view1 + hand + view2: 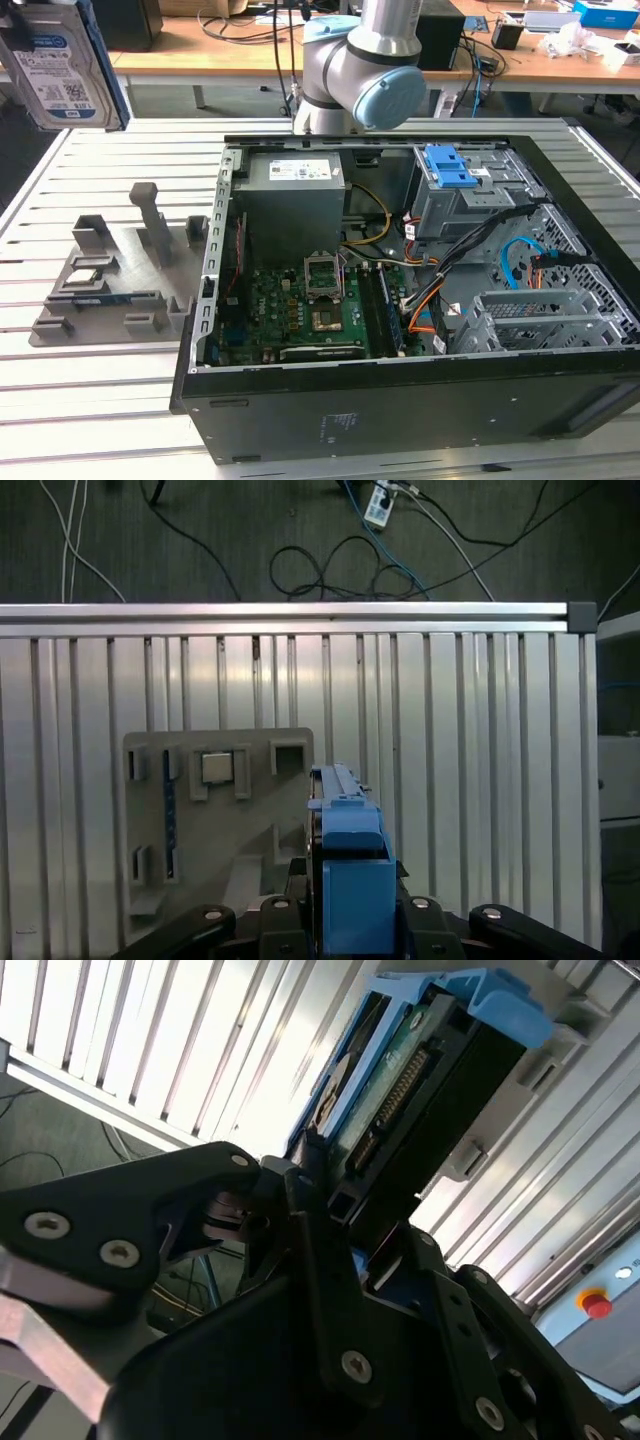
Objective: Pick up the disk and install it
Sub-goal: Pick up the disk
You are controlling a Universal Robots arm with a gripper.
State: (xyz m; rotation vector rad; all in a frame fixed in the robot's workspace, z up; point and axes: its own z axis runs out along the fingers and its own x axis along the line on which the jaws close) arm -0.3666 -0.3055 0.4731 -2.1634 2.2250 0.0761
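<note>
**Disk held aloft, clamped on edge**

The gripper (pixel 350 1210) has its black jaws closed on the disk (pixel 400 1070), pinching it across its flat faces. The disk stands on edge and clear of the slatted metal table (pixel 60 400).

In the exterior view the disk (pixel 60 65) hangs over the table's far corner on the exterior view's left. Its silver face carries a white-and-blue barcode label, and a dark blue rail runs down its side.

The second wrist view shows its underside, with a green circuit board, a row of connector pins and light-blue plastic rails.

In the first wrist view the disk (pixel 350 850) shows as a narrow blue edge to the right of the grey fixture plate (pixel 220 810).

The open computer case (pixel 400 400) lies mid-table, well apart from the disk. Its grey bay with the blue latch (pixel 448 170) sits at the case's far side.
</note>
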